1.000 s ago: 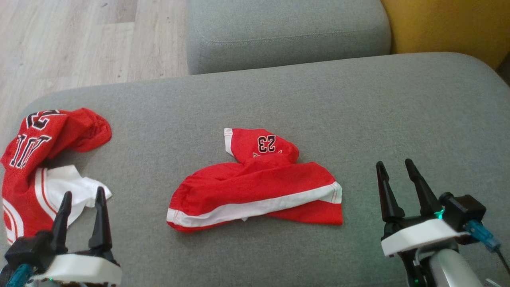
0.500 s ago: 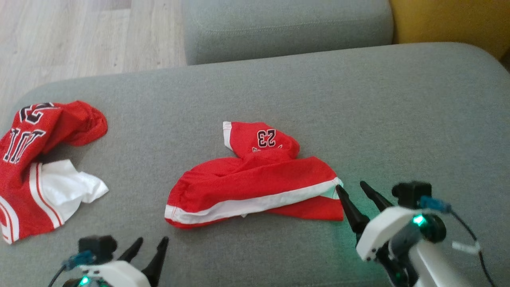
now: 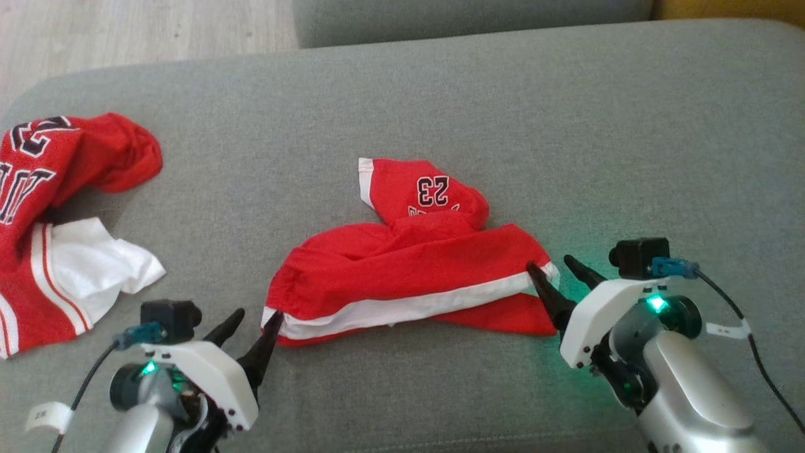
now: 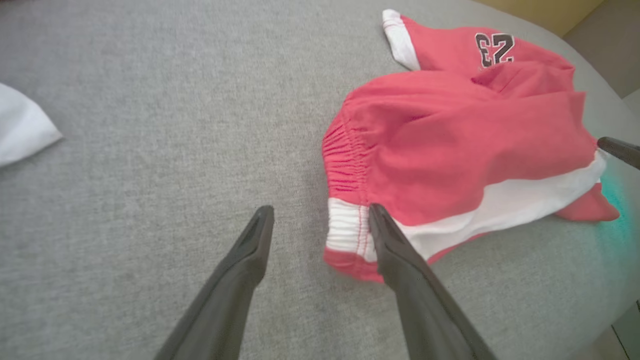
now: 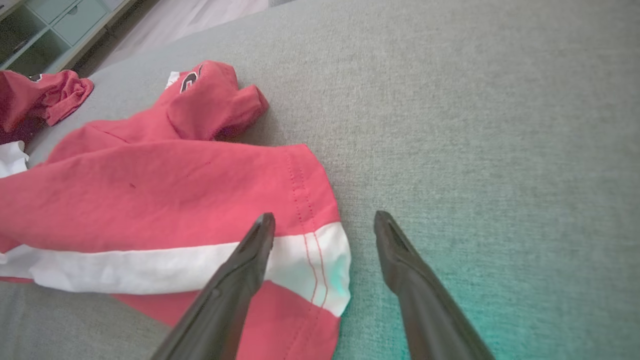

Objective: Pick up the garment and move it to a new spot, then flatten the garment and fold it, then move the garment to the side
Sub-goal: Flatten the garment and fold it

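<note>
On the grey cushion [image 3: 566, 126] the red shorts [image 3: 409, 277] lie crumpled at the middle, white stripe toward the robot, the "23" leg bunched behind. A jersey [image 3: 38, 189] sits well apart at the left edge.

First step, as I read it: the pickup, at the point just short of the grasp. The left gripper [image 3: 258, 313] stands with jaws wide at the waistband end, one finger over the white elastic corner, the other over bare cushion. The right gripper [image 3: 549, 262], likewise spread and holding nothing, straddles the hem end, one finger above the stripe, the other off the cloth. Whether any tip touches fabric I cannot tell.

Next, I'd judge, both need to press down a little and pinch, each catching an edge of cloth between its fingers. Then they should rise together so the shorts hang between them rather than drag. Thin loose fabric may slip if only the top layer is nipped.

A second ago both grippers were down at the near corners, fingers upright, well clear of the shorts. Since then they have swung inward to its two ends. The camera has dipped as well; the shorts keep the same shape.
</note>
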Controlling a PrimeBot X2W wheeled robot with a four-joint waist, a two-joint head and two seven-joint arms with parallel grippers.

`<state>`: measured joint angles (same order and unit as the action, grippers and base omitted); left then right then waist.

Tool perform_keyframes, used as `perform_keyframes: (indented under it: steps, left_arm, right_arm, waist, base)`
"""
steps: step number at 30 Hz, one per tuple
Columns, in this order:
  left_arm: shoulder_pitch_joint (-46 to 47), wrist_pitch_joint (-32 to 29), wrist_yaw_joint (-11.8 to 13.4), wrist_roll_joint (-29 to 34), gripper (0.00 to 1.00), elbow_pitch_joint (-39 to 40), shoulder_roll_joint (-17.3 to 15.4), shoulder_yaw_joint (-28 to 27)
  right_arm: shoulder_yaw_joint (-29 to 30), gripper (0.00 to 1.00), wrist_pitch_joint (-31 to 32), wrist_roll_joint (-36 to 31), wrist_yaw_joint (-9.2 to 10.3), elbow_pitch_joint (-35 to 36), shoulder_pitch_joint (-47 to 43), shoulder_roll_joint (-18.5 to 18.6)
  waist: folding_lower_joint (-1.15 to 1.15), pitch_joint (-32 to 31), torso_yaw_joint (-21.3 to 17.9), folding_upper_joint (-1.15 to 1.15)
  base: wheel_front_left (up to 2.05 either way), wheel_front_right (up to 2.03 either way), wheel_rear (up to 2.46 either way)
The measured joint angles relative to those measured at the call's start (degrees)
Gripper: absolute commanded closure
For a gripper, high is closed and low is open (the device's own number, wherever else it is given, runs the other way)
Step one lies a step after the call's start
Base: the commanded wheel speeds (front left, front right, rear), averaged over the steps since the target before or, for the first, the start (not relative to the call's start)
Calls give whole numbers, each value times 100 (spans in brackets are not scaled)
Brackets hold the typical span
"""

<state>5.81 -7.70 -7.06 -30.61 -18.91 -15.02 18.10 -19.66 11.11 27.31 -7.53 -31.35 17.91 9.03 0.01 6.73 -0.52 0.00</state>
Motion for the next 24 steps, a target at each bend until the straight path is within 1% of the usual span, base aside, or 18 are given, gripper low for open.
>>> perform_keyframes:
  steps: [7,8,9,10,11,12,13,14,18,24]
  left_arm:
    - [171,36,-5,-167,0,-274,-10,205]
    - [193,71,-7,-196,0,-299,-16,215]
    - [207,71,-7,-229,0,-335,-31,241]
    - [218,71,-7,-254,0,-363,-52,287]
    - [222,71,-7,-291,7,-377,-65,333]
    - [243,35,-7,-402,56,-404,-75,410]
    - [255,14,-7,-464,73,-404,-99,481]
    - [265,14,-8,-522,100,-404,-114,548]
    - [280,32,-8,-737,100,-396,-209,728]
    - [276,305,-8,-825,100,-250,-411,705]
  right_arm:
    - [-198,0,129,190,0,-255,79,-1]
    - [-230,11,129,226,0,-261,82,-1]
    - [-260,37,129,259,0,-263,96,-1]
    - [-296,54,127,294,0,-267,114,0]
    - [-347,67,114,323,0,-266,136,2]
    - [-437,100,38,397,0,-259,144,2]
    - [-465,100,10,408,0,-263,144,2]
    - [-488,100,-34,417,0,-267,144,5]
    - [-581,100,-286,456,0,-286,146,52]
    - [-602,100,-779,508,0,-205,162,85]
  waist:
    - [0,127,-6,0]
    - [0,130,-7,0]
    - [0,130,-8,0]
    - [0,129,-9,0]
    - [0,127,-12,0]
    - [0,124,-25,0]
    - [0,123,-33,0]
    - [0,121,-39,0]
    - [0,98,-60,0]
    - [-1,-57,-79,0]
  base:
    - [0,0,0]
    - [0,0,0]
    - [0,0,0]
    - [0,0,0]
    - [0,0,0]
    - [0,0,0]
    - [0,0,0]
    - [0,0,0]
    - [0,0,0]
    - [0,0,0]
